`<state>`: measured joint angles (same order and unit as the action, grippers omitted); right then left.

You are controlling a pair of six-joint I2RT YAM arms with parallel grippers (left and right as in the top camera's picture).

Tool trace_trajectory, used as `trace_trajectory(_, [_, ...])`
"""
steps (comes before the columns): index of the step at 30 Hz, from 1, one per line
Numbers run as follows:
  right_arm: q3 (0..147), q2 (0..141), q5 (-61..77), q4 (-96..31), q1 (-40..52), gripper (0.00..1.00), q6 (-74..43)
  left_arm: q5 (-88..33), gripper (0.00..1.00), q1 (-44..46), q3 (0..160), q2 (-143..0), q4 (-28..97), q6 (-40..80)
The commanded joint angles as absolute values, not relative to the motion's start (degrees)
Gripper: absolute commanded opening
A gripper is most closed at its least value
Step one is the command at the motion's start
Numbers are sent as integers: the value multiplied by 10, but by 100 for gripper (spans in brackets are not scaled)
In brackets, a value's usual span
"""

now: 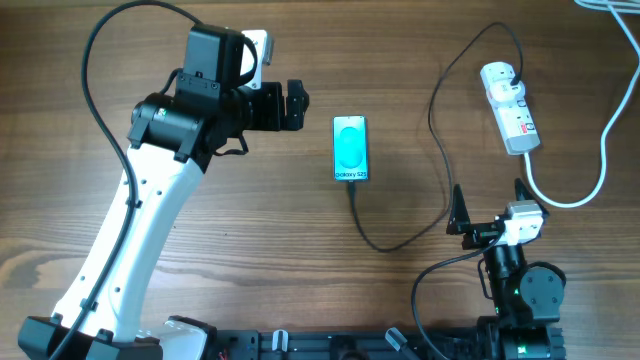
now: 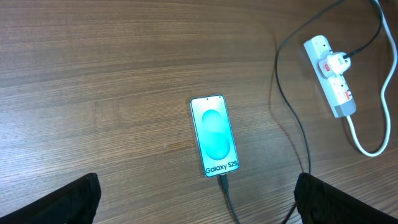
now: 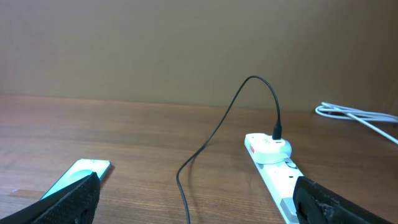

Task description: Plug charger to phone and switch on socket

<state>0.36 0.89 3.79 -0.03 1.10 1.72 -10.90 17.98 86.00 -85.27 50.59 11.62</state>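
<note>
A wood-grain table [image 1: 200,300] meets a plain brownish wall [image 3: 186,43].

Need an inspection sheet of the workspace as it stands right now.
Surface: wooden table.
Job's things: phone flat, screen lit; charger runs from socket to phone's bottom edge, looks inserted; switch position cannot tell.
Clutter: nothing seen.
Grippers: left gripper open, empty, beside phone; right gripper open, empty, near socket.
Cables: thick white cord loops off socket toward table's edge; black arm cable arcs over table.
Surroundings: plain wall behind table.
</note>
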Motion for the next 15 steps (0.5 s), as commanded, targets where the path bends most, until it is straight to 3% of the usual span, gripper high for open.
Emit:
trace_trajectory(1, [3, 2, 34, 0, 14, 100, 11, -106, 100, 177, 860, -853, 505, 109])
trace_trajectory(15, [3, 2, 34, 0, 14, 100, 11, -106, 100, 177, 860, -853, 505, 109])
